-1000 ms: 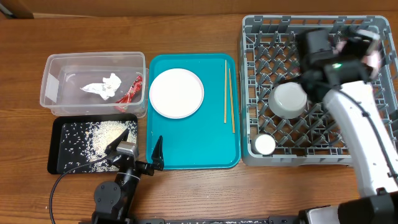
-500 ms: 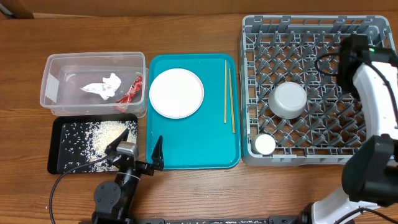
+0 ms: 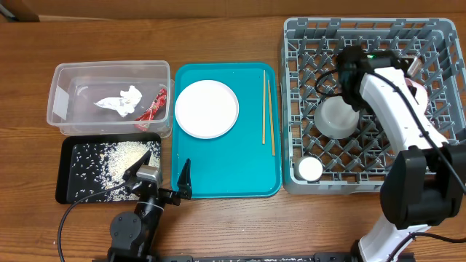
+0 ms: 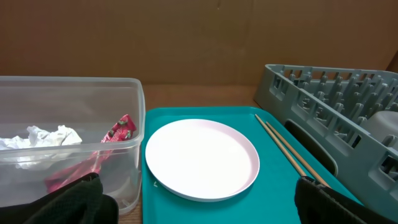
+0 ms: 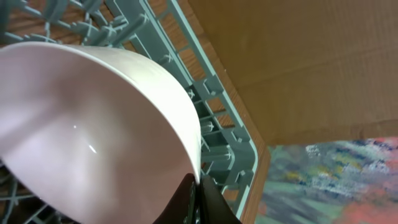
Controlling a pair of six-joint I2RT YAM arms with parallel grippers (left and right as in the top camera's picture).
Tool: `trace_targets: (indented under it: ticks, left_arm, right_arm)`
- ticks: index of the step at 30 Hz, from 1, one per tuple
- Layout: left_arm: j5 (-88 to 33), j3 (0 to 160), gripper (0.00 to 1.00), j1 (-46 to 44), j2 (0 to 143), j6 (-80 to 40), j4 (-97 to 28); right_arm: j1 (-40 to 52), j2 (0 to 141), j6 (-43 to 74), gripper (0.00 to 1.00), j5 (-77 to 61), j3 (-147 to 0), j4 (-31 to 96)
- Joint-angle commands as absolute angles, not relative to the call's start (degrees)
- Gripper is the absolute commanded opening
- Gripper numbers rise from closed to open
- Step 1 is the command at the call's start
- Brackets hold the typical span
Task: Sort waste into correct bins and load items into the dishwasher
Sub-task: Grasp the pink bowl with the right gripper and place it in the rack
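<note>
The right gripper [image 5: 198,188] is clamped on the rim of a round pale pink bowl [image 5: 93,137], its two dark fingers pinched close with the thin wall between them. The bowl is held over the large square grey plastic dish rack [image 3: 306,51], whose pegs and outer wall show behind it in the right wrist view. From overhead the white right arm reaches across the rack and hides most of the bowl (only a sliver of pink shows toward the rack's far right side). I cannot tell whether the bowl touches the pegs.

Inside the rack, a round grey-white bowl [image 3: 331,124] sits upside down near the middle, partly under the arm. A small white cup [image 3: 311,169] stands in the front left corner.

The left gripper [image 3: 167,169] hangs spread wide and empty at the near edge of the table. One finger is over the flat black rectangular tray [image 3: 65,175] and the other over the front left corner of the large teal tray [image 3: 218,167].

Loose white rice grains [image 3: 124,156] lie scattered in the black tray. Behind it, the clear rectangular plastic tub [image 3: 109,70] holds a crumpled white tissue [image 3: 120,102] and a crumpled shiny red wrapper [image 3: 153,105] side by side.

On the teal tray a round white plate [image 3: 207,109] lies flat. Two thin wooden chopsticks [image 3: 263,109] lie to its right, apart from it, running front to back near the rack.
</note>
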State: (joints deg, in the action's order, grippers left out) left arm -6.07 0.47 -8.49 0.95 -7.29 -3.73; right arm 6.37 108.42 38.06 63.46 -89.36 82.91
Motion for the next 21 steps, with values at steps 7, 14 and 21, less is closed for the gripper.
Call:
trace_targets:
  ticks: [7,14,21]
  left_arm:
    - [-6.9,0.3,1.00,-8.3,0.4,-7.3,-3.8]
    - [-6.9,0.3,1.00,-8.3,0.4,-7.3,-3.8]
    - [-6.9,0.3,1.00,-8.3,0.4,-7.3,-3.8]
  right_arm:
    - [10.3,110.1,40.8,0.04,63.0,-89.9,84.4]
    - [8.4,109.1,43.2,0.04,71.7,-90.5,86.0]
    - [0.4,109.3,43.1,0.04,69.5,-90.3,84.8]
